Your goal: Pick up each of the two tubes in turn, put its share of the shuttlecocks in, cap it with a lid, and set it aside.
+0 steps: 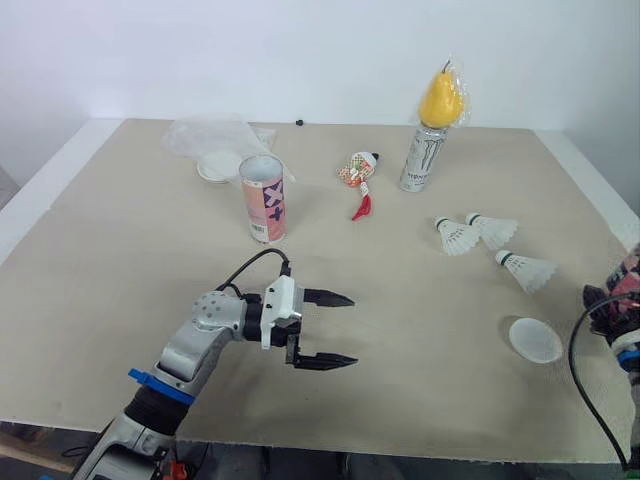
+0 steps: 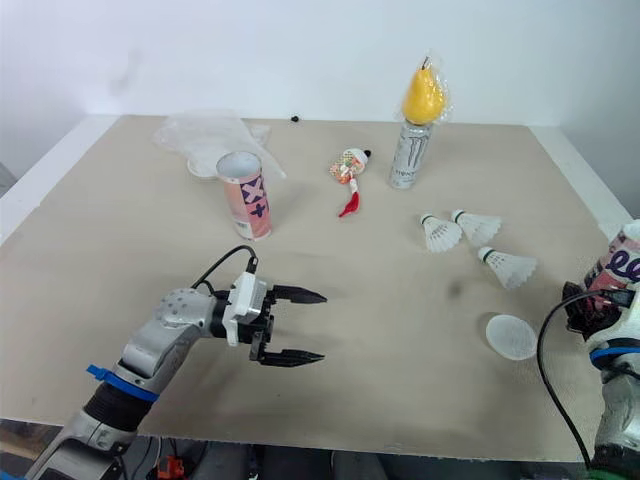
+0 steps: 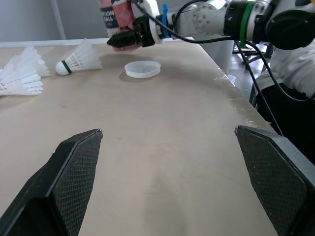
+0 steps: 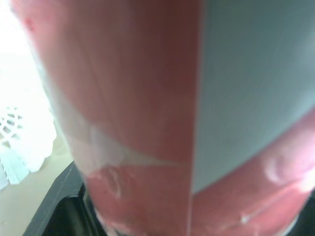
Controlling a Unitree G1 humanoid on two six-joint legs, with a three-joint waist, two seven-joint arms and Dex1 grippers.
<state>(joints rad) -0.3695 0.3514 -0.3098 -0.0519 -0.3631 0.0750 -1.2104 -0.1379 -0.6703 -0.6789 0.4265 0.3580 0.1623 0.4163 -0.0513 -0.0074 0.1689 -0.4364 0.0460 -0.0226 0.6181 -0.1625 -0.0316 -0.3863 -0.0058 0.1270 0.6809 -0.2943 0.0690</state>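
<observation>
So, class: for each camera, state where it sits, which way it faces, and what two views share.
Eye views: on the head, facing down over the table; the left hand shows, open.
Left wrist: looks along its fingers toward the right hand gripping the held tube.
Right wrist: close against the held tube.
Shared: the lid, in the eye and left wrist views.
</observation>
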